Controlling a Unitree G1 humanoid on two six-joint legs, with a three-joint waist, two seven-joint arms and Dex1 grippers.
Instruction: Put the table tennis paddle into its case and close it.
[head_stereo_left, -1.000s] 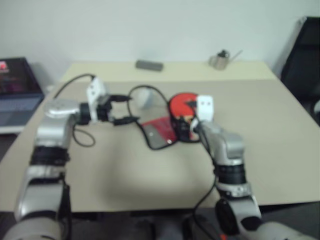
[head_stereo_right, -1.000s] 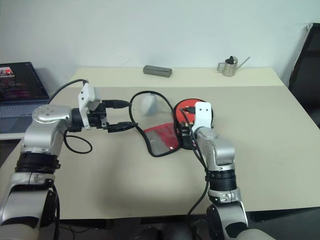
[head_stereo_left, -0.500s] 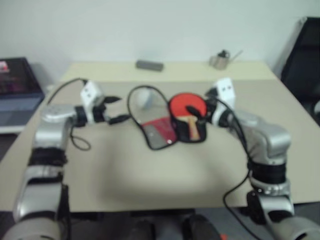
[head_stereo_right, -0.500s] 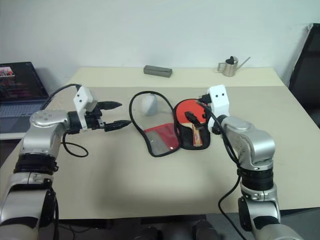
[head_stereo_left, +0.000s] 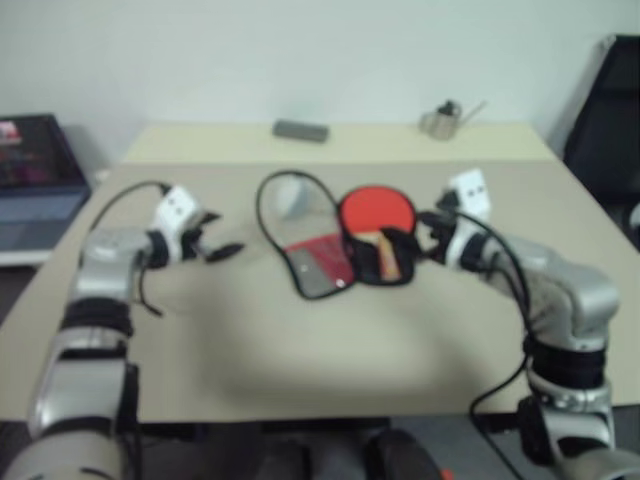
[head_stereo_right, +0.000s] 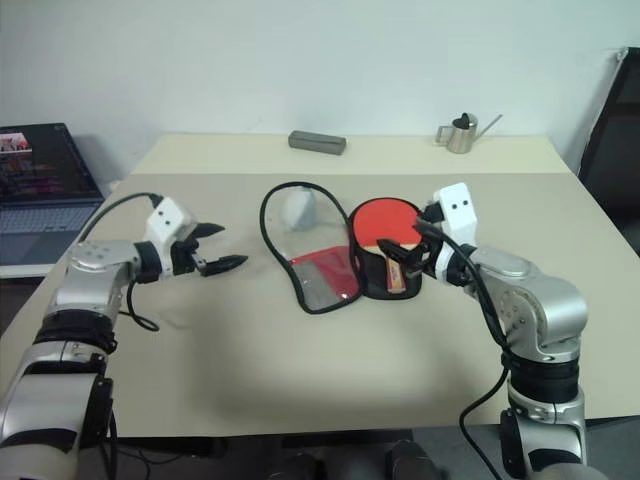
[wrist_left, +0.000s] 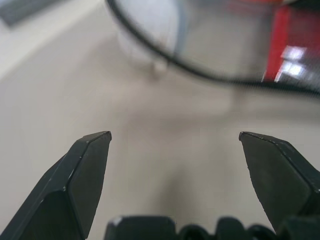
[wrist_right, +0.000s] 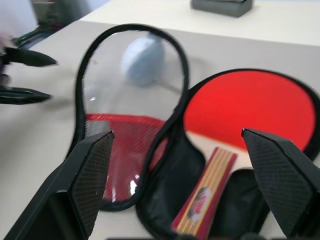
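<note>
Paddle (head_stereo_right: 388, 224) lies in the open case (head_stereo_right: 340, 262), just ahead of our right gripper (head_stereo_right: 409, 252); flap to its left. Both grippers released, left gripper (head_stereo_right: 213, 247) well off. Next we'd catch the flap's rim and fold it squarely over.
</note>
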